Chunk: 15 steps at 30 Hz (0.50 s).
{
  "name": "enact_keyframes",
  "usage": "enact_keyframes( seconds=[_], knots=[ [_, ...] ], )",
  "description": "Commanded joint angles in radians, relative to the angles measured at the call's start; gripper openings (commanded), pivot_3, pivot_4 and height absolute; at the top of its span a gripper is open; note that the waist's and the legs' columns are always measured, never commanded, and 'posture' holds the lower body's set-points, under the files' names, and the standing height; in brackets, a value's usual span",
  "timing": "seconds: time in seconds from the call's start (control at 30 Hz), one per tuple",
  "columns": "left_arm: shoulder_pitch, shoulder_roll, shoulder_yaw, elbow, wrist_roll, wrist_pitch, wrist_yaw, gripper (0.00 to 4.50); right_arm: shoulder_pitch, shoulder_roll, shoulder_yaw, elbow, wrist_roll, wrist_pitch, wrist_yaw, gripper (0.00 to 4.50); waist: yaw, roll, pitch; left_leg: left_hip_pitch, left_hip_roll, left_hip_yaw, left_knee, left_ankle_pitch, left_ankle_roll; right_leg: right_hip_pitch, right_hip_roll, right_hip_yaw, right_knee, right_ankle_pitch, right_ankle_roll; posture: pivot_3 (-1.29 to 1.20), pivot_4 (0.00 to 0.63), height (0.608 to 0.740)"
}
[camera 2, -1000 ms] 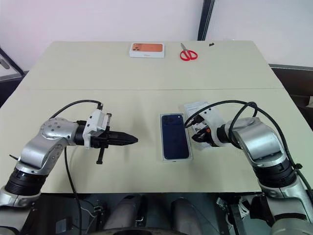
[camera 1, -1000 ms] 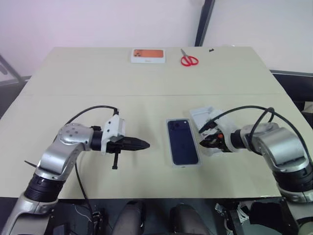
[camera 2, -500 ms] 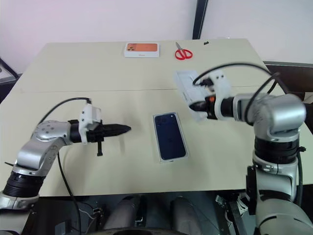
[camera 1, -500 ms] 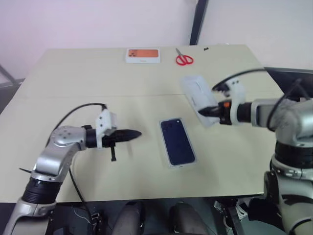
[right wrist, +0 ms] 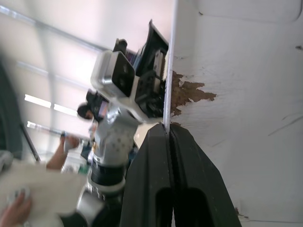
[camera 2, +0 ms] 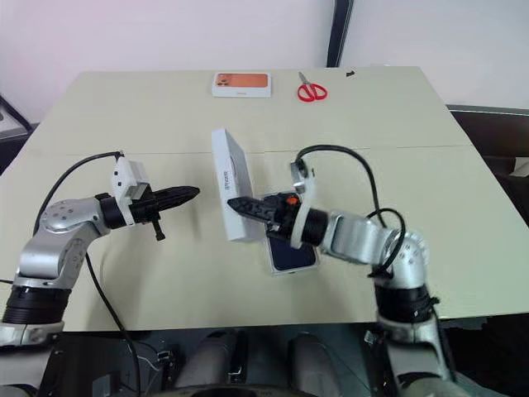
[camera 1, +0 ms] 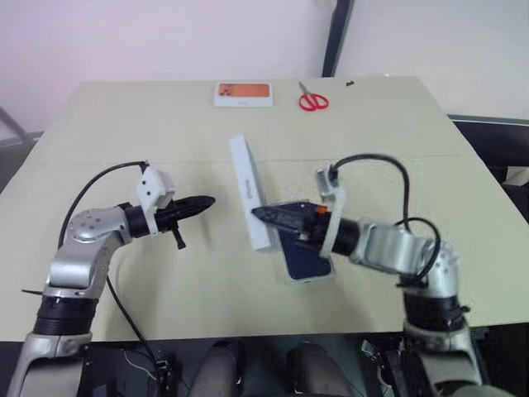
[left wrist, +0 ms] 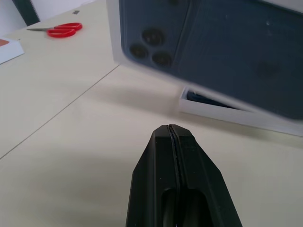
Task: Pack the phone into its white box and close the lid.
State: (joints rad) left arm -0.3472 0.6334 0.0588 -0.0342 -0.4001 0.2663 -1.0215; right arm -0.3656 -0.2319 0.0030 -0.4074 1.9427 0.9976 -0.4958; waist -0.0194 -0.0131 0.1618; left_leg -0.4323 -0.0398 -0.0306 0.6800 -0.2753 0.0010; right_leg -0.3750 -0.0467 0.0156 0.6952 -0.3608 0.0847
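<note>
The dark blue phone [camera 1: 304, 258] lies in the white box [camera 1: 311, 279] on the table in front of me. My right gripper [camera 1: 258, 214] reaches across it and is shut on the thin wall of the lid [camera 1: 250, 192]. The lid stands tilted on edge just left of the box. Its plain white inside [right wrist: 236, 94] shows in the right wrist view, and its outer face with the phone picture [left wrist: 213, 52] shows in the left wrist view. My left gripper [camera 1: 207, 201] is shut and empty. It points at the lid from the left, a short gap away.
A white box with orange print [camera 1: 244, 93] and red scissors [camera 1: 313, 101] lie at the table's far edge. A seam [camera 1: 124, 160] runs across the tabletop behind both arms. Bare table lies left of and in front of the left gripper.
My right gripper has carried the lid from the right of the phone, up and across it, to its left side. My left gripper has drawn a little leftward. The camera has shifted too.
</note>
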Motion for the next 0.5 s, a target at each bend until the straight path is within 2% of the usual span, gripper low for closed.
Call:
enact_keyframes(
  seconds=[0.03,0.1,0.23,0.37,0.47,0.5],
  knots=[
    [0.005,-0.005,-0.003,-0.025,0.004,-0.026,0.0,0.0,0.058,0.021,0.059,-0.123,0.03,-0.104,-0.085,0.03,0.001,0.0,0.0,0.0,0.0,0.0,0.0,0.0,0.0,0.0,0.0,0.0,0.0,0.0,0.0,0.0,0.15,0.74],
    [-0.007,-0.008,-0.016,-0.03,-0.004,-0.011,-0.01,0.0,0.099,-0.008,0.067,-0.117,0.03,-0.107,-0.106,0.03,0.001,0.0,0.0,0.0,0.0,0.0,0.0,0.0,0.0,0.0,0.0,0.0,-0.001,0.0,0.0,0.0,0.15,0.74],
    [-0.023,-0.011,-0.052,-0.041,0.002,-0.013,-0.028,0.0,0.157,-0.134,0.074,-0.076,0.03,-0.043,-0.001,0.03,0.003,0.0,0.0,0.0,0.0,0.0,0.0,0.0,0.0,0.001,0.0,0.0,-0.003,0.0,0.0,0.0,0.15,0.74],
    [-0.054,-0.016,-0.111,-0.06,0.008,0.007,-0.051,0.0,0.141,-0.229,0.043,0.028,0.03,0.036,0.057,0.03,0.002,0.0,0.0,0.001,0.0,0.0,-0.001,0.0,0.0,0.002,0.0,0.0,-0.003,0.0,0.0,0.0,0.15,0.74],
    [-0.082,-0.021,-0.168,-0.062,0.036,0.008,-0.07,0.0,0.094,-0.277,0.019,0.092,0.03,0.088,0.103,0.91,0.007,0.0,0.0,0.005,0.0,0.0,-0.001,0.0,0.001,0.007,0.0,0.0,-0.006,0.0,0.0,0.0,0.15,0.74],
    [-0.092,-0.025,-0.186,-0.058,0.047,0.006,-0.075,0.0,0.069,-0.292,0.009,0.115,0.03,0.106,0.123,1.45,0.007,0.0,0.0,0.005,0.0,0.0,-0.001,-0.001,0.001,0.008,0.0,0.0,-0.006,0.0,0.0,0.0,0.15,0.74]
  ],
)
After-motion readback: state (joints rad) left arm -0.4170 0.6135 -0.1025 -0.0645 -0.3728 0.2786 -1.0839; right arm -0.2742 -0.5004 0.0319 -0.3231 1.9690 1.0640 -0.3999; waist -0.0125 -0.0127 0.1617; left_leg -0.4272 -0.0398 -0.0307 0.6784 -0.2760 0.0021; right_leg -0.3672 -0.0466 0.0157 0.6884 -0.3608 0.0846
